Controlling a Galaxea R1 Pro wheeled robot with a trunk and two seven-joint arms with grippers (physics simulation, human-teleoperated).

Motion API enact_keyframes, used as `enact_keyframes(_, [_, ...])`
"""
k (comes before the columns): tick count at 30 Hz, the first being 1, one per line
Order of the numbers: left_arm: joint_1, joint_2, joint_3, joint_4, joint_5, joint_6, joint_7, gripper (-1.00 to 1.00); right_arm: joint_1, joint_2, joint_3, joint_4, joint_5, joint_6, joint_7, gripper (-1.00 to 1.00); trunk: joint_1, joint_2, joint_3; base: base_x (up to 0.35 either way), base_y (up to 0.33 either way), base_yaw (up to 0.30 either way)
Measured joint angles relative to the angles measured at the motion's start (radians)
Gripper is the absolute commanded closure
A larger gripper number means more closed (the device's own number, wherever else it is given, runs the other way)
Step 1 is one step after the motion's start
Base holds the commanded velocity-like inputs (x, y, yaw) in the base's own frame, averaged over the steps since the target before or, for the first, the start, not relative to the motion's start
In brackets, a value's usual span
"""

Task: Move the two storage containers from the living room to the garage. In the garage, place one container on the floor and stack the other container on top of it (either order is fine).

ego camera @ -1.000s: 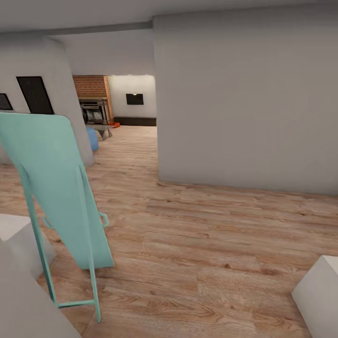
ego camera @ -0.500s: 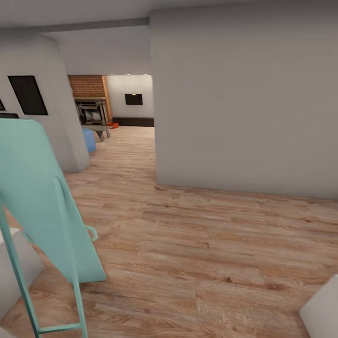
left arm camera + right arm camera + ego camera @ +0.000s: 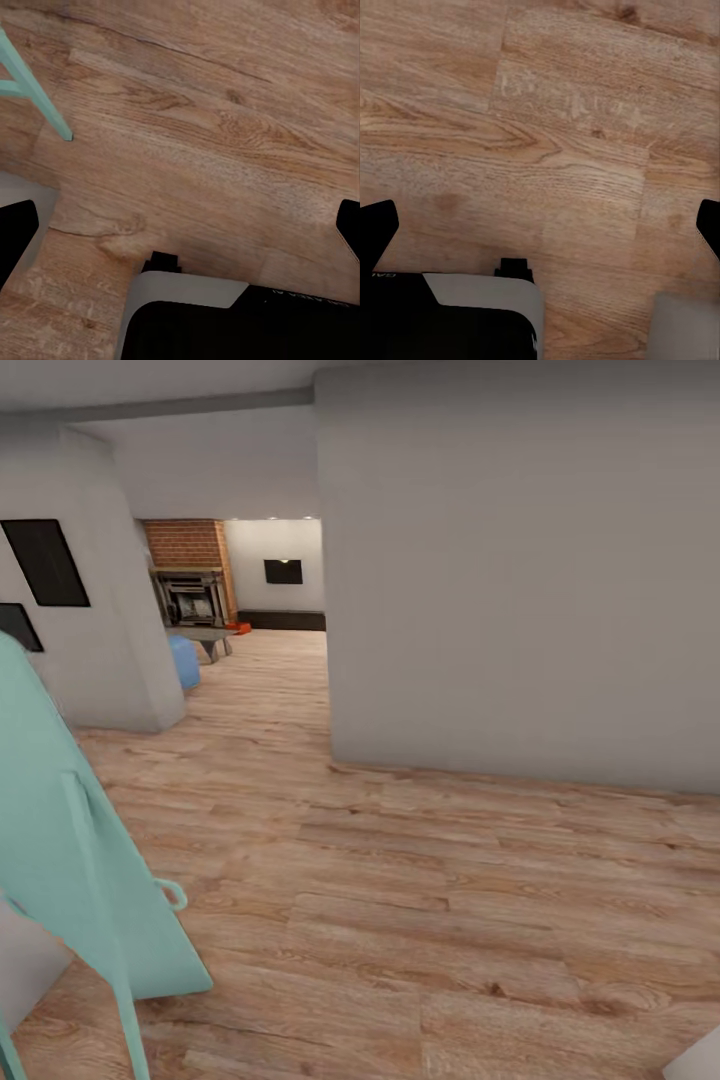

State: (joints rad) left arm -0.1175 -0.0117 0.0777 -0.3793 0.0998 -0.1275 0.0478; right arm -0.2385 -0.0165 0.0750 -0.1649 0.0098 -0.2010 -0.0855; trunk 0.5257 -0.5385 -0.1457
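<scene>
Though the robot stands on light wood plank flooring (image 3: 420,880) with nothing in either gripper, the goal lies far ahead and to the left: past the corner of the big pale grey wall (image 3: 520,580), the passage opens toward the living room, where a red brick chimney (image 3: 185,543) rises over a dark ornate fireplace (image 3: 190,596). A small orange-red patch (image 3: 238,627) sits on the floor just beside a low grey bench (image 3: 205,635) there; it may be one of the storage containers, but it is too small to tell, and its long axis cannot be read. The left gripper (image 3: 180,232) and the right gripper (image 3: 540,236) both point down at bare planks with their dark fingertips spread wide. A tall mint-green folding frame (image 3: 70,860) leans close on the left, so the left arm has less room, and I judge the drive should hold to the open middle of the passage.
</scene>
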Motion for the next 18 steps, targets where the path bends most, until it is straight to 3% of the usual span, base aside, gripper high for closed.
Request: enact_keyframes(18, [0.000,0.000,0.000,0.000,0.000,0.000,0.000,-1.00,0.000,0.000,0.000,0.000,0.000,0.000,0.000,-1.00,0.000,0.000,0.000,0.327,0.000,0.000])
